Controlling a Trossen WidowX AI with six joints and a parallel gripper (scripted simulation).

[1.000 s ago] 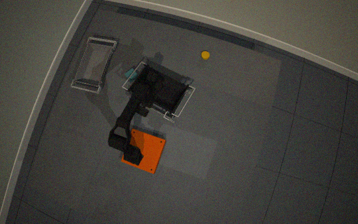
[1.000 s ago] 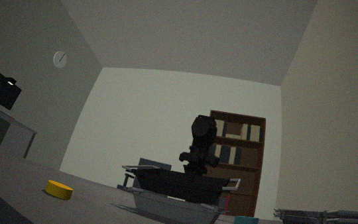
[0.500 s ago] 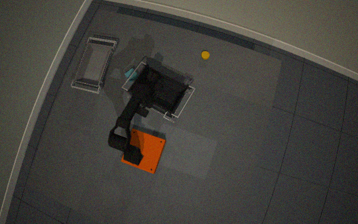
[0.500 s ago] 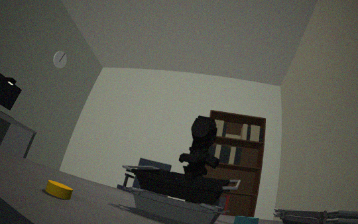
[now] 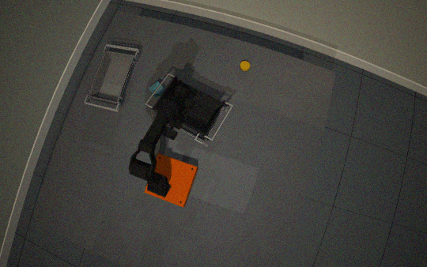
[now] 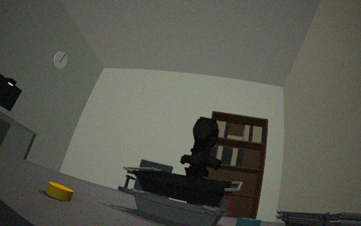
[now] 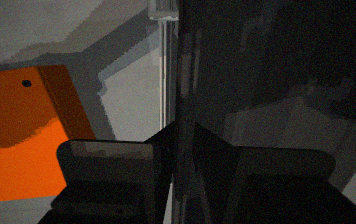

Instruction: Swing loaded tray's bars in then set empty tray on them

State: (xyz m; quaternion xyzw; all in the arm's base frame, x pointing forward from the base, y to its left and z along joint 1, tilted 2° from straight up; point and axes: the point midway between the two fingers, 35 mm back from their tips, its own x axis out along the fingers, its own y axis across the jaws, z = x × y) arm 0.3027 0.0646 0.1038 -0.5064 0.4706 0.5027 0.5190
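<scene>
My gripper (image 6: 197, 173) (image 7: 184, 126) is shut on the near long wall of a black tray (image 5: 202, 106) (image 6: 180, 188). This tray hangs or rests directly over a light grey tray (image 6: 174, 211); I cannot tell whether they touch. White wire bars stick out at both ends of the black tray, one bar (image 5: 222, 122) (image 6: 235, 186) at one end and one bar (image 6: 142, 168) at the other. The lower tray's load and most of its bars are hidden. The black tray looks slightly tilted in the exterior view.
Another grey wire-framed tray (image 5: 115, 75) (image 6: 309, 218) lies off to the left in the top view. A teal block (image 5: 156, 87) (image 6: 248, 222) is beside the stacked trays. A yellow disc (image 5: 245, 65) (image 6: 59, 191) lies farther off. The orange base plate (image 5: 179, 182) (image 7: 30, 167) is under the arm.
</scene>
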